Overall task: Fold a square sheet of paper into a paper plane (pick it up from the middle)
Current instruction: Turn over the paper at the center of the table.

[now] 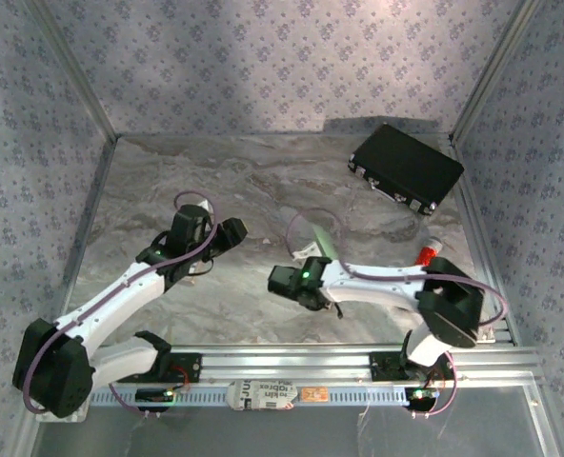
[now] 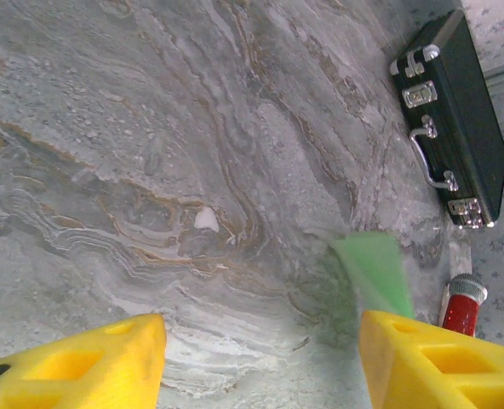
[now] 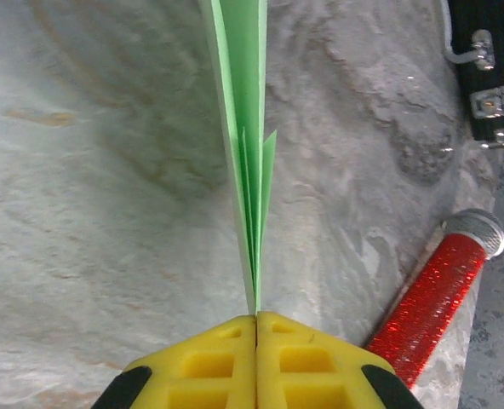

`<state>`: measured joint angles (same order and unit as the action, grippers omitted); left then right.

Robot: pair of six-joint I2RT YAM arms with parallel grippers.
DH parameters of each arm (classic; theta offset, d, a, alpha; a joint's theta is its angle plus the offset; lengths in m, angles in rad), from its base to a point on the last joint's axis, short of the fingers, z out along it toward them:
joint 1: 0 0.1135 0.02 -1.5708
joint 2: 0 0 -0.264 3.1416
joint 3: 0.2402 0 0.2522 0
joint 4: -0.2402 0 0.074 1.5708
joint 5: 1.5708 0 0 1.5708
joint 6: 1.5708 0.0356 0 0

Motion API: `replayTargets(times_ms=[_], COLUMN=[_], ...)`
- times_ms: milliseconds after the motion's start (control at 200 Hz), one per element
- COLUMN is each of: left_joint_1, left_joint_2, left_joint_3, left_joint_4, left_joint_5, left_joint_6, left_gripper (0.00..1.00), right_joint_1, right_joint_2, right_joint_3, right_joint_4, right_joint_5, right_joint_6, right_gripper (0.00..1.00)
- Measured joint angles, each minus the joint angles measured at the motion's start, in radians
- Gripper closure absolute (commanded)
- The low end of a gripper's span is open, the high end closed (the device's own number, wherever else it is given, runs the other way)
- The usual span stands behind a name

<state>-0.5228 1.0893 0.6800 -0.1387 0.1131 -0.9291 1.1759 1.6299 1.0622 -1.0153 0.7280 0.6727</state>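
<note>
Over the table: one paper plane in the right claw, one case.

A white-shelled left arm and matching right arm have black joint housings and looping purple cables. Black bases meet the ribbed silver rail. The chunky yellow wedge-shaped fingers have rectangular recesses.

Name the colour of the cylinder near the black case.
The cylinder is glittery red, silver-capped; clearest in the right wrist view.
</note>
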Motion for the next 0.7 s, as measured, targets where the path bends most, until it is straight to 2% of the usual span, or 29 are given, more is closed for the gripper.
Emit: replayTargets(times_ms=[105, 265, 365, 490, 550, 700], left_joint_1=[0.006, 0.009, 0.013, 0.017, 0.017, 0.017], left_joint_2=[-0.014, -0.018, -0.021, -0.021, -0.021, -0.016], left_joint_3=[-0.016, -0.021, -0.022, -0.023, -0.023, -0.023], left_joint_4=[-0.003, -0.019, -0.02, -0.02, -0.02, -0.019], left_joint_5=[-0.01, -0.01, -0.01, -0.006, -0.001, 0.022], left_joint_6=[-0.007, -0.008, -0.008, -0.008, -0.008, -0.007], left_gripper=[0.39, 0.39, 0.39, 0.39, 0.4, 0.45], right_joint_1=[0.025, 0.029, 0.027, -0.002, -0.035, -0.219], right_joint_2=[0.051, 0.069, 0.072, 0.038, -0.014, -0.206], right_joint_3=[0.013, 0.023, 0.041, 0.026, -0.016, -0.211], right_joint_4=[0.067, 0.159, 0.195, 0.269, 0.331, 0.527], right_joint_5=[-0.057, -0.154, -0.193, -0.257, -0.305, -0.481], right_joint_6=[-0.014, -0.031, -0.037, -0.037, -0.037, -0.008], right_gripper=[0.88, 0.74, 0.69, 0.68, 0.72, 0.83])
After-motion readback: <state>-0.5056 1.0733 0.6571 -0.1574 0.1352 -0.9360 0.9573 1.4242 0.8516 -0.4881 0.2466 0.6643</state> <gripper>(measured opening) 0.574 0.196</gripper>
